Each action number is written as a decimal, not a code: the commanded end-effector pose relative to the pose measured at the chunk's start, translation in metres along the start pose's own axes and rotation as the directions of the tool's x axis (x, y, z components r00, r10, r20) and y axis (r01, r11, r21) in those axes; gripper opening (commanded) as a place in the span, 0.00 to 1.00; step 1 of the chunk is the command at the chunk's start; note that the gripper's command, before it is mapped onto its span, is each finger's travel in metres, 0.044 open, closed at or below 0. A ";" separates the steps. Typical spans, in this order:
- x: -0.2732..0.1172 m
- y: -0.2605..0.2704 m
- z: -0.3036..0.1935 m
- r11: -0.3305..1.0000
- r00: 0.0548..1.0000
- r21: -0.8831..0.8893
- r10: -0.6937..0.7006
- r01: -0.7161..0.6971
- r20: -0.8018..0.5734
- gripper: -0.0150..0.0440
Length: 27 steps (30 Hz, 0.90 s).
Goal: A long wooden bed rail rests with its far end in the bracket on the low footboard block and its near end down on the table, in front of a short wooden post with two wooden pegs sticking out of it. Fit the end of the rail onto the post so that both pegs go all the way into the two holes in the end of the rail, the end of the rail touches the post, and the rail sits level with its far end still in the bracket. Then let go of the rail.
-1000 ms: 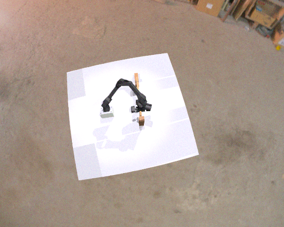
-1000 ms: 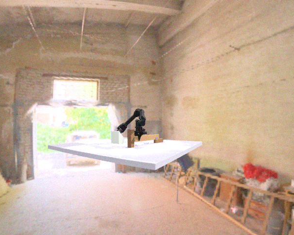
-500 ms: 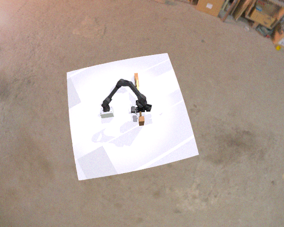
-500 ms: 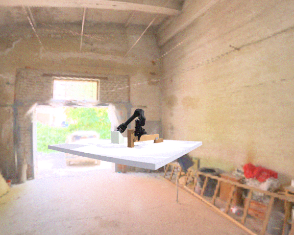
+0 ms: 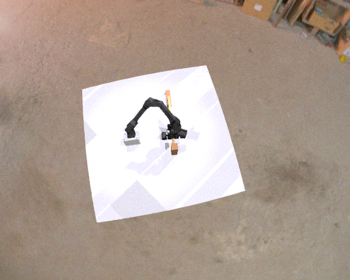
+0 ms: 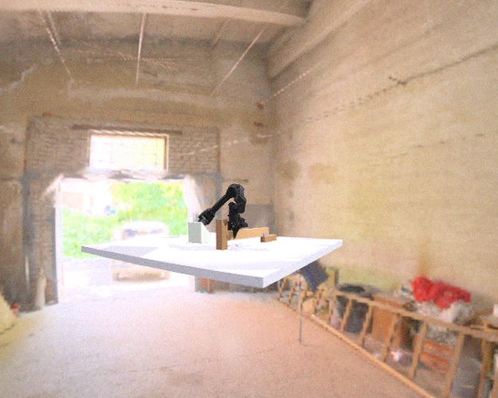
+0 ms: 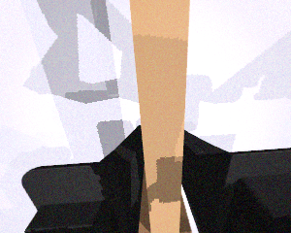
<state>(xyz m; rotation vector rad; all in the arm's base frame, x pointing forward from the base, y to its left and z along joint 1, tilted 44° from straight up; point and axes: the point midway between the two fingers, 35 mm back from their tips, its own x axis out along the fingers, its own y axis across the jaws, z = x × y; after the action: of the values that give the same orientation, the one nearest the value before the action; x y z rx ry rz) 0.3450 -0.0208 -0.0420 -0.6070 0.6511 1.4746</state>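
prob. cardboard box (image 5: 258,8), wooden ladder (image 6: 367,324)

The post (image 5: 174,149) (image 6: 221,235) stands on the table (image 5: 199,177) (image 6: 176,263) (image 7: 262,39); seen from the top, the rail (image 5: 169,104) (image 6: 251,233) (image 7: 161,97) lies behind the post, running away from it to the footboard block (image 5: 168,93) (image 6: 268,237), which is on the table, well apart from the post; the gripper (image 5: 172,138) (image 6: 235,235) (image 7: 154,128) is just behind the post, around the rail; the arm's base (image 5: 132,141) (image 6: 195,233) is left of the post, on the table; in the exterior view the block lies right of the post, the base left; whether rail and post touch is too small to tell.
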 end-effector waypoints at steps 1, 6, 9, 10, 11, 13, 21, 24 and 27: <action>-0.004 -0.002 -0.003 1.000 1.000 0.000 -0.010 0.010 -0.002 0.25; -0.004 -0.002 -0.005 1.000 1.000 0.000 -0.010 0.010 -0.002 0.25; -0.003 -0.002 -0.006 1.000 1.000 0.000 -0.010 0.010 -0.002 0.25; -0.003 -0.002 -0.006 1.000 1.000 0.000 -0.010 0.010 -0.002 0.25; -0.003 -0.001 -0.006 1.000 1.000 0.000 -0.010 0.010 -0.002 0.25; -0.003 -0.001 -0.007 1.000 1.000 0.000 -0.010 0.010 -0.002 0.25; -0.003 -0.001 -0.009 1.000 1.000 0.000 -0.010 0.010 -0.002 0.25; -0.003 -0.001 -0.010 1.000 1.000 0.000 -0.010 0.010 -0.002 0.25; -0.003 -0.001 -0.011 1.000 1.000 0.000 -0.010 0.010 -0.002 0.25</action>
<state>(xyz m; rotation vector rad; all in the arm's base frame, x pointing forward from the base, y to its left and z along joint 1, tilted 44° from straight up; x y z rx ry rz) 0.3448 -0.0263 -0.0478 -0.6064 0.6501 1.4742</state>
